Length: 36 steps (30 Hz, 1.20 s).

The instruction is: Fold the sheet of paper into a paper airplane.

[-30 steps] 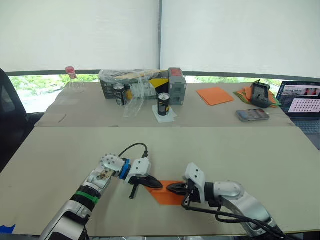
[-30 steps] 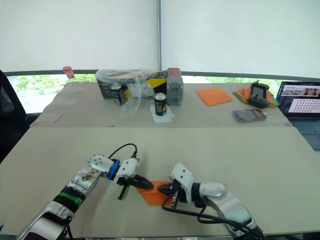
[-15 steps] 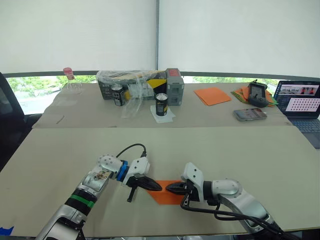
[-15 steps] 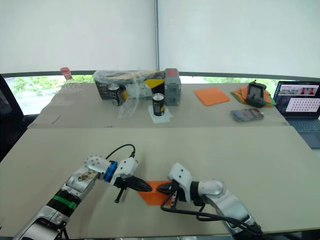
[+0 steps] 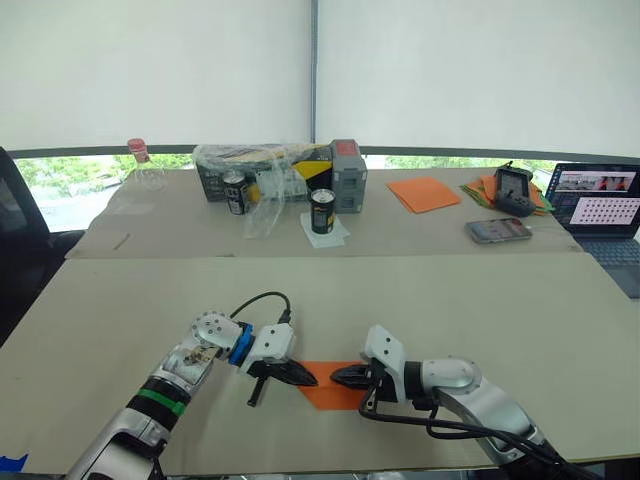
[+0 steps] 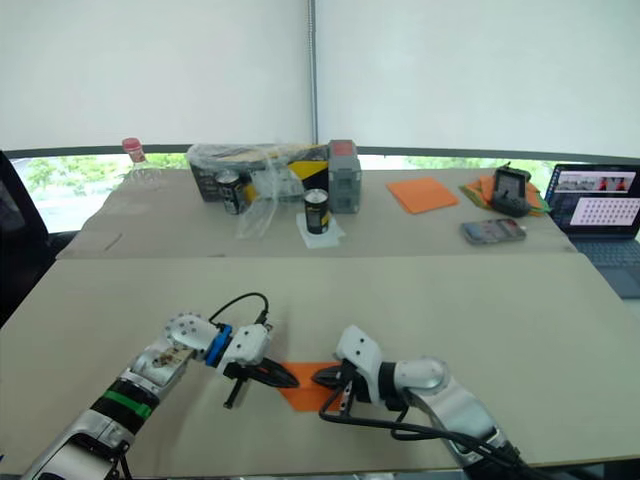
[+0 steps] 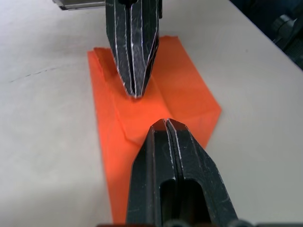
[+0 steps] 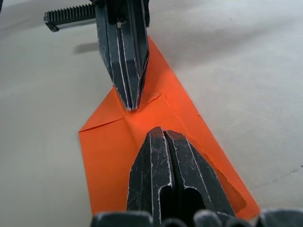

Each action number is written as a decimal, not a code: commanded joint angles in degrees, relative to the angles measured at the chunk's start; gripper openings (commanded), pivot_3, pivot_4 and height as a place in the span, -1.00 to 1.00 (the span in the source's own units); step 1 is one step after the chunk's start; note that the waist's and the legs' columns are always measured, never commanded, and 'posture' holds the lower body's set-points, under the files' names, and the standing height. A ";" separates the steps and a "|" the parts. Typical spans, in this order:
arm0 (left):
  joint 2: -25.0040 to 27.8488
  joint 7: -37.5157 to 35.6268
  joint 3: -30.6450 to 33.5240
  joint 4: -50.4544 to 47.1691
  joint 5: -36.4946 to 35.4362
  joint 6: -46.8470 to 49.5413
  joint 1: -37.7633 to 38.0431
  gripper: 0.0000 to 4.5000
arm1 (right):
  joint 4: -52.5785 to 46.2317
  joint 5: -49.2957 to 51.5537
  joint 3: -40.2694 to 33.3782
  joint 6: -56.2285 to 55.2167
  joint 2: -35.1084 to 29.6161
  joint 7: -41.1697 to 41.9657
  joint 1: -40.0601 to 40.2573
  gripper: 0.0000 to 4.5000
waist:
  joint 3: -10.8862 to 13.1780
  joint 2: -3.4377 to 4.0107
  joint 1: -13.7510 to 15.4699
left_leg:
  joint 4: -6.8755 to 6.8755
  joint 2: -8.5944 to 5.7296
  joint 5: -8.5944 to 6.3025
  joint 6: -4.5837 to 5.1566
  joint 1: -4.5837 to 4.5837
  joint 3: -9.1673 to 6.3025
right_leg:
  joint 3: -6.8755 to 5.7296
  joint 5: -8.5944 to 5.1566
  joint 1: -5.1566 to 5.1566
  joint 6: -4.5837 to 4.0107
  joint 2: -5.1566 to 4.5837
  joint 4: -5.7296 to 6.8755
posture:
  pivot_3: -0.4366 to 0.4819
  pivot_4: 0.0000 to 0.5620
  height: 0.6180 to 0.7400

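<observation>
The sheet of paper (image 5: 337, 394), bright orange and partly folded with creased flaps, lies flat near the front edge of the near table (image 5: 480, 310). My left gripper (image 5: 306, 379) is shut, its tip down on the paper's left part. My right gripper (image 5: 339, 377) is also shut, tip down on the paper and facing the left one a short gap away. In the left wrist view my left gripper (image 7: 165, 124) rests on the paper (image 7: 187, 92) with the right gripper (image 7: 134, 92) opposite. The right wrist view has my right gripper (image 8: 159, 131) over the folded flaps (image 8: 111, 149).
On the back table stand a stack of orange sheets (image 5: 425, 192), a mixed orange-and-green pile (image 5: 482, 190) with a handheld device (image 5: 515, 188), a phone (image 5: 498, 230), a laptop (image 5: 600, 205), two cans (image 5: 322, 210), a plastic-wrapped box (image 5: 285, 170) and a bottle (image 5: 143, 166).
The whole picture has shifted slightly, so the camera moved. Both grippers stay shut, tip to tip on the paper; my left gripper sits a little lower and closer to the table.
</observation>
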 commanded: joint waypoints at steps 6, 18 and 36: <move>3.15 0.03 -2.16 1.92 3.99 -3.87 3.37 -1.00 | 5.21 -2.83 2.45 4.11 -1.45 -0.63 1.26 -0.99 | -0.30 0.08 -0.13 | -0.27 0.03 0.00 0.00 0.06 0.00 | 0.02 0.01 0.00 -0.01 0.01 -0.19 | -0.05 -0.47 0.99; 0.95 -0.78 5.15 -9.50 -11.42 20.93 3.16 -1.00 | 5.72 -2.64 3.52 4.36 -0.66 -0.54 0.61 -0.99 | -0.22 0.02 -0.20 | -0.29 0.06 0.00 0.00 0.02 -0.03 | 0.00 0.00 -0.05 0.00 0.06 -0.13 | -0.05 -0.47 0.99; 0.85 -0.61 -1.26 4.76 0.92 6.02 4.87 -1.00 | 4.18 -2.44 2.84 5.04 -1.53 -0.93 1.83 -0.99 | -0.32 0.11 0.00 | -0.32 0.16 0.00 0.00 0.05 -0.03 | -0.01 0.01 -0.02 -0.02 0.04 -0.24 | -0.05 -0.47 0.99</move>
